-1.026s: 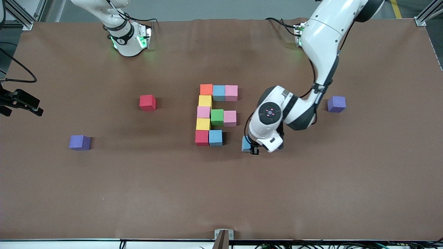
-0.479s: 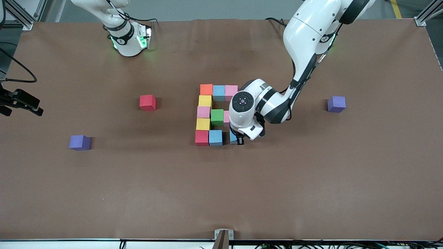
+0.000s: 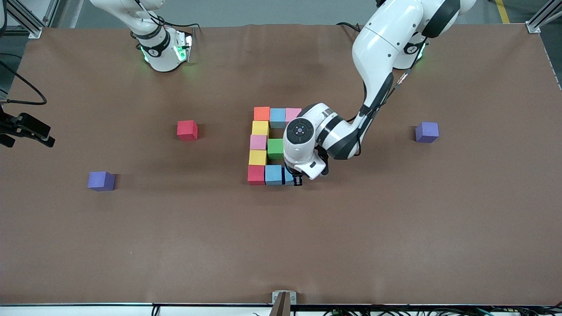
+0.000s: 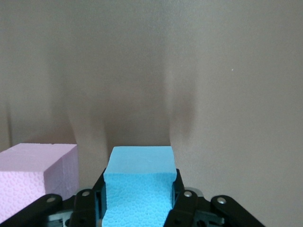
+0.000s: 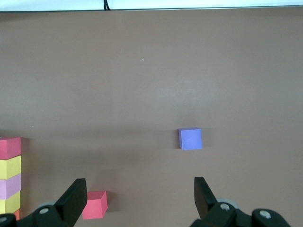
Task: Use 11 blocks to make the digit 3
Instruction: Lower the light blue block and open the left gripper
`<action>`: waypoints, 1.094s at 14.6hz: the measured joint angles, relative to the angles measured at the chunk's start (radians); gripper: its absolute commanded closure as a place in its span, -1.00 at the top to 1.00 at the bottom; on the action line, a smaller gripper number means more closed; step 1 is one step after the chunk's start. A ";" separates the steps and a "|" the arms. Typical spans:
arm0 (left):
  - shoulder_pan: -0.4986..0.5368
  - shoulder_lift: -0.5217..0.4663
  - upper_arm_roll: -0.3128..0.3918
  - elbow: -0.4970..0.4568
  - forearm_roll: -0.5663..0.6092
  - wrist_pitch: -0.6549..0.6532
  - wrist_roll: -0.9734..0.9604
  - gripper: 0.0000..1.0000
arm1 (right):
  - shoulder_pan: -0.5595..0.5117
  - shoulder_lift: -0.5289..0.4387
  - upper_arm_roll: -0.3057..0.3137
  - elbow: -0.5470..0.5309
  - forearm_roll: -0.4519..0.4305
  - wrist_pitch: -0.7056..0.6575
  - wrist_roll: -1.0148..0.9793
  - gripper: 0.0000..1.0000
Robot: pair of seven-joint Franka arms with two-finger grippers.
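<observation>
Left gripper is clamped on a light blue block, fingers pressed against two of its sides, low at the end of the figure's row nearest the front camera. That block sits just beside another light blue block, which touches the red block at the corner. From there the digit 3 runs away from the camera: yellow, pink, yellow, orange, with a light blue and a pink along the farthest row and a green block in the middle row. In the left wrist view a pink block lies near the held one. Toward the right arm's end of the bench a loose red block and a purple cube lie well apart; another purple cube lies toward the left arm's end. Right gripper waits with its fingers spread wide and nothing between them
</observation>
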 measured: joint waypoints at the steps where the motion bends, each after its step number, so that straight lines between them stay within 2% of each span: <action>1: -0.002 0.001 0.000 0.003 0.000 0.000 0.000 -0.77 | 0.000 0.000 0.000 0.000 0.000 0.000 0.000 1.00; 13: -0.014 0.013 0.007 0.014 0.004 0.001 0.002 -0.72 | 0.000 0.000 0.000 0.000 0.000 0.001 0.000 1.00; 14: -0.015 0.013 0.008 0.015 0.004 0.001 0.002 -0.59 | 0.000 0.000 0.000 0.000 0.000 0.001 0.000 1.00; 15: -0.016 0.014 0.008 0.016 0.004 0.001 0.002 -0.35 | 0.000 0.000 0.000 0.000 0.000 0.001 0.000 1.00; 16: -0.016 0.014 0.009 0.016 0.004 0.001 0.002 0.05 | 0.000 0.000 0.000 0.000 0.000 0.001 0.000 1.00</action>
